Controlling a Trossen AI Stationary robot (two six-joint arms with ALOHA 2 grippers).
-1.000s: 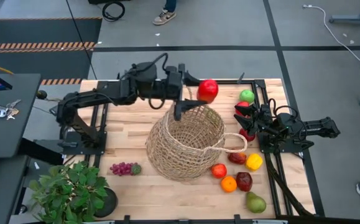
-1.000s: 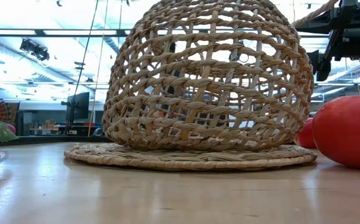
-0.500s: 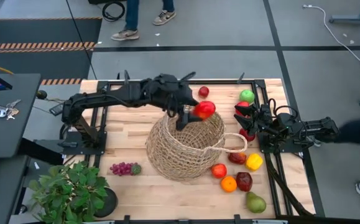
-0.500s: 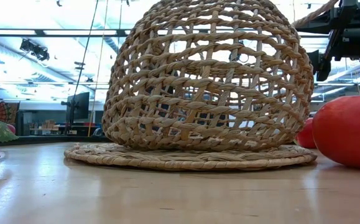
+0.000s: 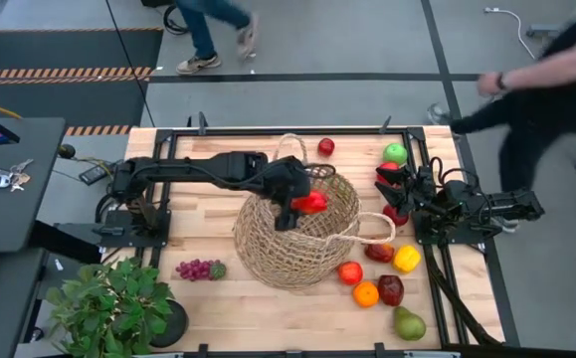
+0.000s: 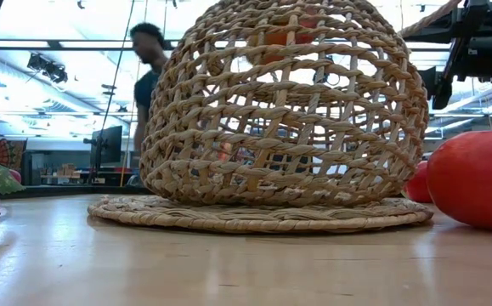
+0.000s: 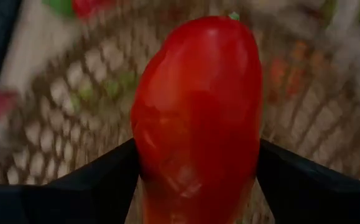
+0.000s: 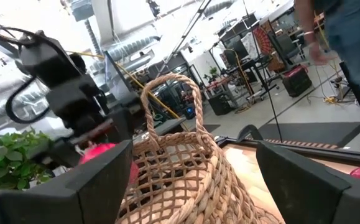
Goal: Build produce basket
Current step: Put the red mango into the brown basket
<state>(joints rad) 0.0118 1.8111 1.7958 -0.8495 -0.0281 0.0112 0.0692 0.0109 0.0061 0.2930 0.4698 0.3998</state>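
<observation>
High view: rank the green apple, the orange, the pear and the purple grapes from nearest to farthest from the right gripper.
From the right gripper:
1. Green apple, at the far edge, right side.
2. Orange, toward the near edge, beside the basket.
3. Pear, at the near right corner.
4. Purple grapes, across the basket, left side.

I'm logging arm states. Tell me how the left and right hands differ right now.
The left hand reaches over the basket, shut on a red fruit; the right hand sits at the table's right edge, open and empty. The left arm is stretched out, the right folded back. Both are dark two-finger hands.
</observation>
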